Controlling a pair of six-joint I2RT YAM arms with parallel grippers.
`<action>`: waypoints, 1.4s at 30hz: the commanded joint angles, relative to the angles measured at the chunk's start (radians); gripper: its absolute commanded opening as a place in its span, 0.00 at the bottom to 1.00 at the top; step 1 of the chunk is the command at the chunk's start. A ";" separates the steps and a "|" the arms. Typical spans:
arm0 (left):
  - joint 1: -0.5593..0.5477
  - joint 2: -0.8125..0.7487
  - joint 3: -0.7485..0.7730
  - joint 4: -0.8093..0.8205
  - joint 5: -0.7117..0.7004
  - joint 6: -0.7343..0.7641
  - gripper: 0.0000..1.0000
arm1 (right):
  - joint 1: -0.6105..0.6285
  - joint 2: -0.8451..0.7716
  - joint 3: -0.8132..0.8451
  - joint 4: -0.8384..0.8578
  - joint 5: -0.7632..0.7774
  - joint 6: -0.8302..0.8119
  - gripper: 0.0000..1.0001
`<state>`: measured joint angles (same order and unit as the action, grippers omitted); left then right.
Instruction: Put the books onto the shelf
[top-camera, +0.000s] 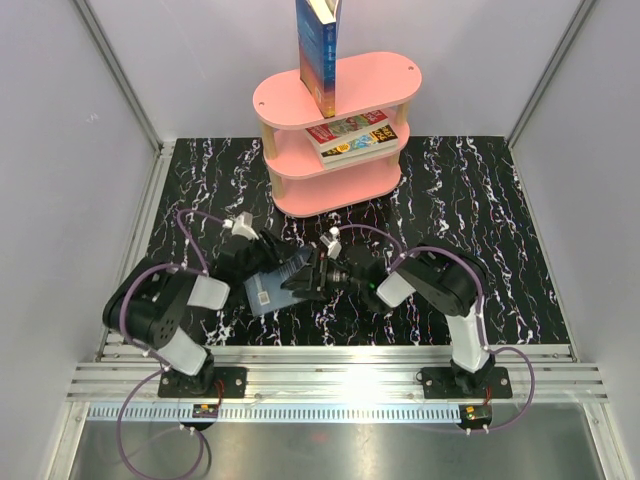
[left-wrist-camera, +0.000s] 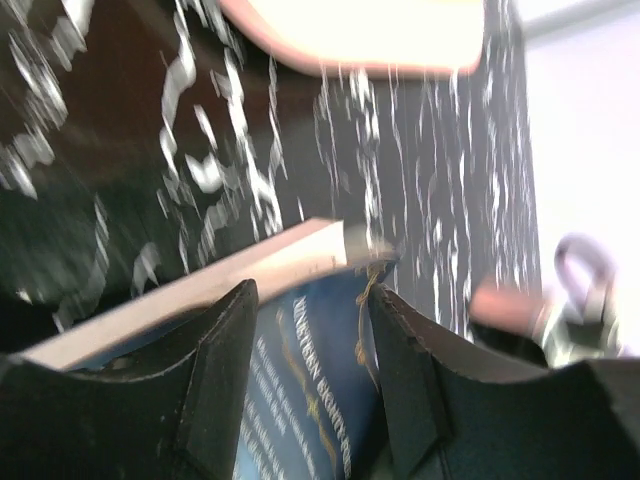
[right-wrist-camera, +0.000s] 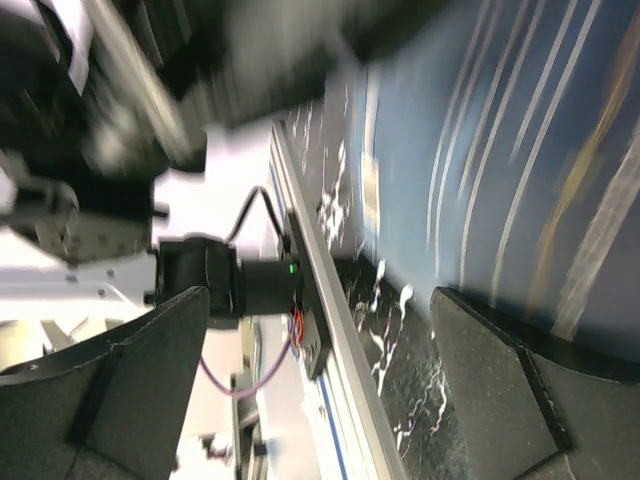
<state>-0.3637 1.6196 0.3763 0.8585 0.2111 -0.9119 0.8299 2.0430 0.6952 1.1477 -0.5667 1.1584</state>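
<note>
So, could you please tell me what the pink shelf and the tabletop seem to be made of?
The shelf boards look like painted wood or plastic: even matte pink, rounded edges. Its posts look like bare pale wood. The tabletop looks like a marble-print sheet, black with white veins; possibly stone.

On the black table with white streaks, a pink shelf at the far side and a blue book near the front; on the shelf's top board, a tall blue book standing up; on its middle board, a red book and a dark book lying flat together.
</note>
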 joint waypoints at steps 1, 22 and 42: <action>-0.075 -0.068 -0.066 -0.425 0.229 0.063 0.52 | -0.080 -0.027 -0.052 -0.060 0.129 -0.077 1.00; -0.046 -0.248 0.202 -1.044 -0.263 0.199 0.59 | -0.201 -0.754 -0.260 -0.844 0.329 -0.261 1.00; -0.036 -0.144 0.267 -1.127 -0.179 0.193 0.57 | -0.057 -0.830 -0.356 -0.815 0.399 -0.143 1.00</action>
<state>-0.3408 1.4933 0.7116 -0.1902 -0.0769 -0.6872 0.7174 1.1786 0.3378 0.2630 -0.2104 0.9771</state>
